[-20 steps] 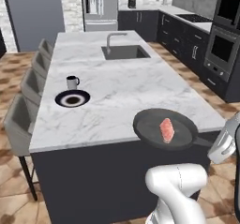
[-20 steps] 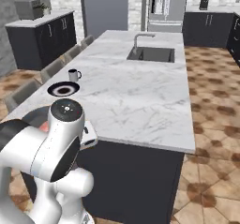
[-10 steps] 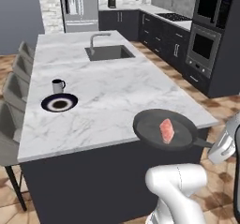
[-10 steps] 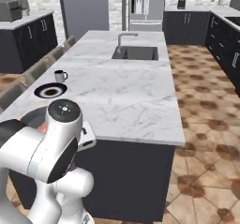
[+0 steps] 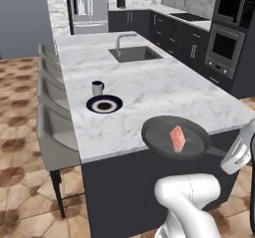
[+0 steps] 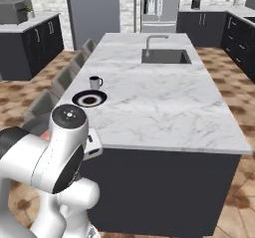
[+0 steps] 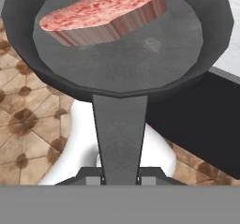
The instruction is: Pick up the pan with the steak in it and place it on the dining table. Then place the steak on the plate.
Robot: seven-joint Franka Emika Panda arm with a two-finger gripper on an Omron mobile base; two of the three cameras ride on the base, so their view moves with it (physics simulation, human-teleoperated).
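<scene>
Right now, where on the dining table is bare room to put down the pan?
Bare marble lies on the dining table between the plate and the right edge, and between plate and near edge. The mug and plate sit toward the left, and the sink takes the far end.

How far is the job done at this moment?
Done: the pan is picked up, its handle clamped in the hand, the steak inside. In hand: carrying it at the dining table's near edge. Left: set the pan down, then move the steak onto the plate.

Broad bare marble right of the plate point(image 5: 104, 104) and mug point(image 5: 97, 87); sink point(image 5: 135, 54) apparently well beyond.
</scene>
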